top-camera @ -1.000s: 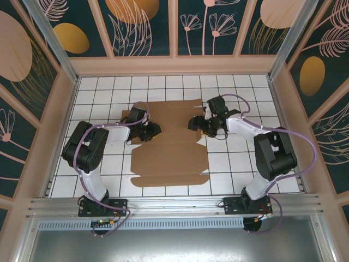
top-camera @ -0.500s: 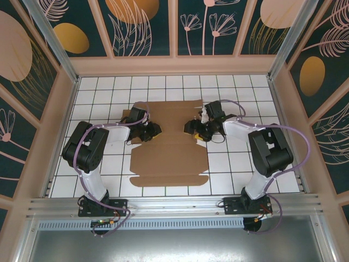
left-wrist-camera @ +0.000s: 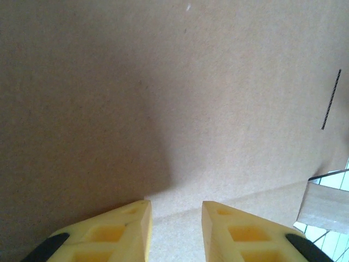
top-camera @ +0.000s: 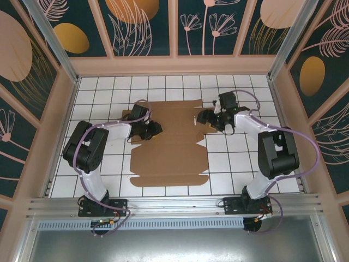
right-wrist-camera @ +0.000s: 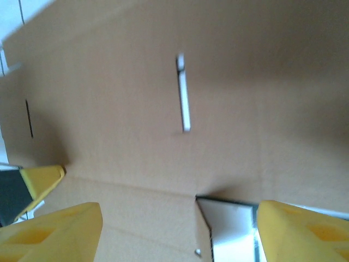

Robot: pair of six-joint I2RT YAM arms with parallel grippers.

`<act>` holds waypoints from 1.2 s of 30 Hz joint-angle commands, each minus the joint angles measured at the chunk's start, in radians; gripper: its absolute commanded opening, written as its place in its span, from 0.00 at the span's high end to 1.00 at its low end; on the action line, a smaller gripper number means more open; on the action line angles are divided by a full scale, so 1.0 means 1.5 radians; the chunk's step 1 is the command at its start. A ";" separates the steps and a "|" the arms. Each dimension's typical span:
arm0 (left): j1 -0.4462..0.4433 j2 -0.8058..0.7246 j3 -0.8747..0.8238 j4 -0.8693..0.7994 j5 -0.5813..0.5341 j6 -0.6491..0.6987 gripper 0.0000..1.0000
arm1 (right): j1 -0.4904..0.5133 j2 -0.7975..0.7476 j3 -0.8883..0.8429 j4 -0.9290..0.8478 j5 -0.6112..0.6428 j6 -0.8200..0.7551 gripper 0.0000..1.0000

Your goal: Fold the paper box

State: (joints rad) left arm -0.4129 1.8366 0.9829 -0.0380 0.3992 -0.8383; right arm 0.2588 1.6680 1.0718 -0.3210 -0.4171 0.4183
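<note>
The paper box (top-camera: 172, 155) lies flat and unfolded on the white tiled floor (top-camera: 234, 161), a brown die-cut sheet with flaps and slots. My left gripper (top-camera: 154, 130) rests low on its left edge. In the left wrist view the yellow fingertips (left-wrist-camera: 136, 218) stand a little apart over a crease in the paper box (left-wrist-camera: 191, 82), with nothing between them. My right gripper (top-camera: 200, 117) sits at the sheet's far right edge. It is wide open (right-wrist-camera: 179, 210) above the paper box (right-wrist-camera: 125, 142), near a corner notch and a narrow slot (right-wrist-camera: 184, 103).
Patterned walls with wooden frames (top-camera: 174, 64) close in the floor on three sides. A metal rail (top-camera: 174, 204) carries both arm bases at the near edge. Bare tiles lie left, right and behind the cardboard.
My right gripper has swung away from the sheet's middle right edge toward the far right corner. The left gripper has stayed in place, its fingers parting slightly.
</note>
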 commanded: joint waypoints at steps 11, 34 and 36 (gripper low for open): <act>0.077 0.038 0.144 -0.105 -0.036 0.067 0.65 | -0.100 0.129 0.091 0.017 0.003 -0.084 0.23; 0.077 0.116 0.094 -0.046 -0.017 0.042 0.70 | -0.109 0.134 0.040 0.141 -0.263 0.008 0.23; 0.076 0.115 0.095 -0.049 -0.018 0.043 0.70 | -0.112 0.121 0.036 0.146 -0.271 0.017 0.24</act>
State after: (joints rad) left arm -0.2855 1.9686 1.1507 -0.0902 0.3576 -0.7647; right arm 0.0685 1.9221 1.1408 -0.1616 -0.6495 0.3851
